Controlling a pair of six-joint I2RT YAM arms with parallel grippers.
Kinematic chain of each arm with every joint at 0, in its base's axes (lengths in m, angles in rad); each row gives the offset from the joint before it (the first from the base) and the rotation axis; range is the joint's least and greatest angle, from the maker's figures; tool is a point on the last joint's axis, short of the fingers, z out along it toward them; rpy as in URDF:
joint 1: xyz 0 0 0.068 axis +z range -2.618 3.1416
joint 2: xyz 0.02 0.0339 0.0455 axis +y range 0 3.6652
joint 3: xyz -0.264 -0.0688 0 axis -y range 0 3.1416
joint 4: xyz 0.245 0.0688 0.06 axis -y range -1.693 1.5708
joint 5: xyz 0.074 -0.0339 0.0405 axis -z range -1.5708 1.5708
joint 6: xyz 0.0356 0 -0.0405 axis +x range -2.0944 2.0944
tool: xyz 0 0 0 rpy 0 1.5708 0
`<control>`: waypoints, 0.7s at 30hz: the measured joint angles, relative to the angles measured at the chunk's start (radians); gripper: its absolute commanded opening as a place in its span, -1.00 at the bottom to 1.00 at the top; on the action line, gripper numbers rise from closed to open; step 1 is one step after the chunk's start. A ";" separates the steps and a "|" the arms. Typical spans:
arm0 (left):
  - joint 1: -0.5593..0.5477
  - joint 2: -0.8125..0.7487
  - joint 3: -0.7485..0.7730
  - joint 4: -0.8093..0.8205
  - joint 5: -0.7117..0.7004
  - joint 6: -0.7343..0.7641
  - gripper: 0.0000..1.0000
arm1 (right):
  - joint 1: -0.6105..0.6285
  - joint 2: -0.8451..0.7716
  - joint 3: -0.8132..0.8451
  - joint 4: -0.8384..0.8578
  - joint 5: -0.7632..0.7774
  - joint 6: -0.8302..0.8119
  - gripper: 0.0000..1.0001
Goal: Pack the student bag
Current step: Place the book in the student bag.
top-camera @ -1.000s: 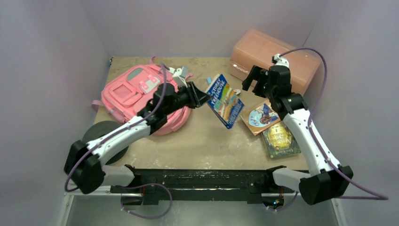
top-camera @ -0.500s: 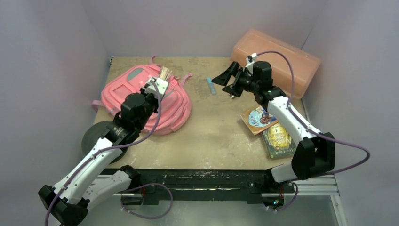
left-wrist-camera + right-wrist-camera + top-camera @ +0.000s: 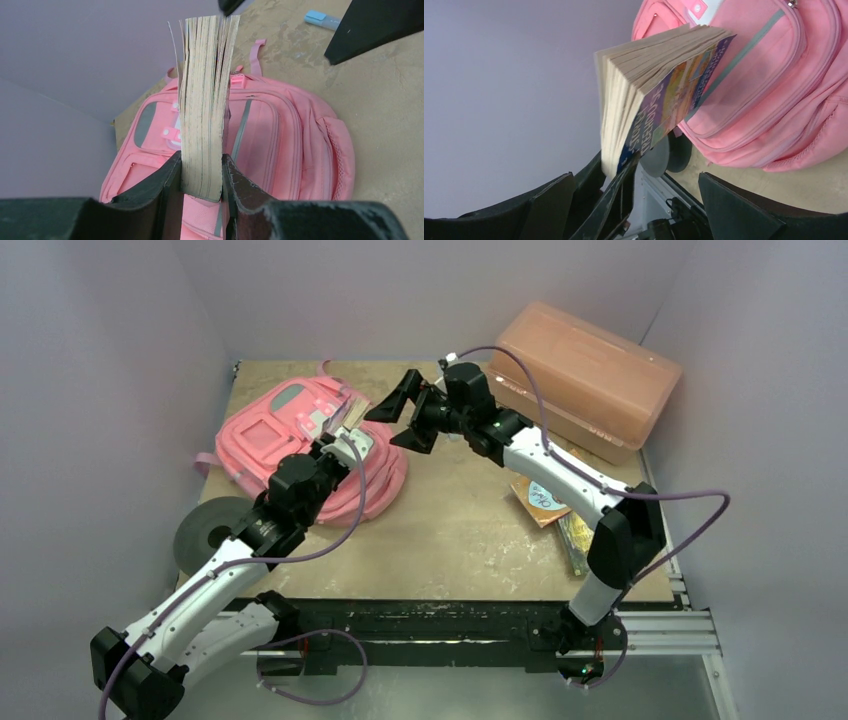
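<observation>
From my station, the student bag (image 3: 300, 440) lies flat on the surface (image 3: 470, 530), front pockets and grey patches facing up. It sits directly below the left tool (image 3: 201, 167). I can't tell from any view whether its main zip is open.

The left tool is clamped narrow on a thick paperback book (image 3: 205, 90), gripping it by one edge. The book stands on edge above the middle of the bag, and its loose pages fan apart at the free end. In the right wrist view its cover is purple with white lettering and a bright picture.

The right tool (image 3: 402, 420) hangs just off the bag's right side, level with the bag's far end. Its jaws are spread wide and hold nothing. One black finger (image 3: 372, 27) shows past the bag in the left wrist view. The other fingertip is right at the fanned page edge; I can't tell if it touches.

A small light-blue item (image 3: 320, 17) lies on the surface beyond the bag's right side. A translucent orange-pink box (image 3: 590, 370) sits well to the bag's right. Two more books lie flat there, one with a round picture (image 3: 545, 498) and a darker one (image 3: 575, 540), partly hidden by the right arm. A grey disc (image 3: 205, 530) sits just off the bag's near-left corner.
</observation>
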 measured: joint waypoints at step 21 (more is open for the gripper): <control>-0.047 0.062 -0.002 -0.019 0.085 0.050 -1.00 | 0.113 0.266 0.346 -0.245 0.258 0.079 0.98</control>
